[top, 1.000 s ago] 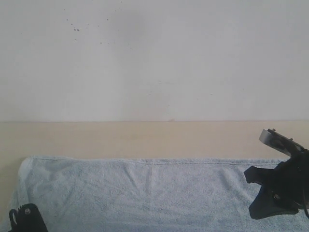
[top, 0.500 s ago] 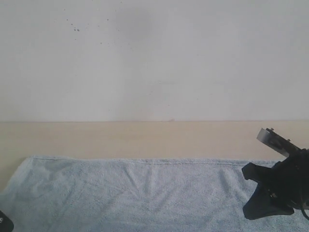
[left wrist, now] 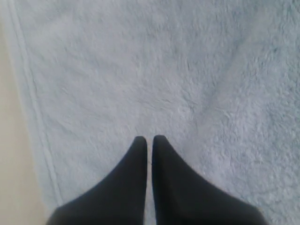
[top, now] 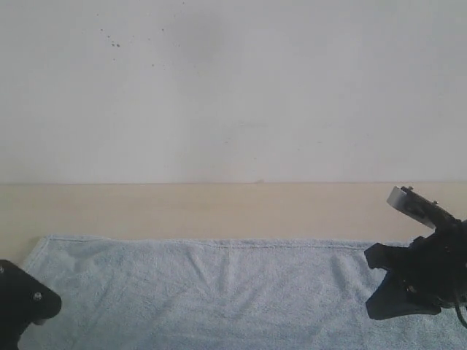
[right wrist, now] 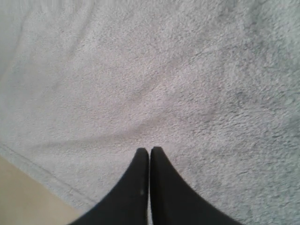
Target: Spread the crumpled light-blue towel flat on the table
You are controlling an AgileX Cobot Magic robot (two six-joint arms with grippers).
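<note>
across the table [top: 219,208], 6 o'clock in the exterior view, the towel [top: 219,292] lies nearly flat. left hand [left wrist: 149,139] at 8, right hand [right wrist: 149,150] at 4, both clenched, empty. we judge it soft, light, limp; pinch its hemmed corners.

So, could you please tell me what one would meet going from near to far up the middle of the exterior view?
towel → bare strip of table → wall
</note>
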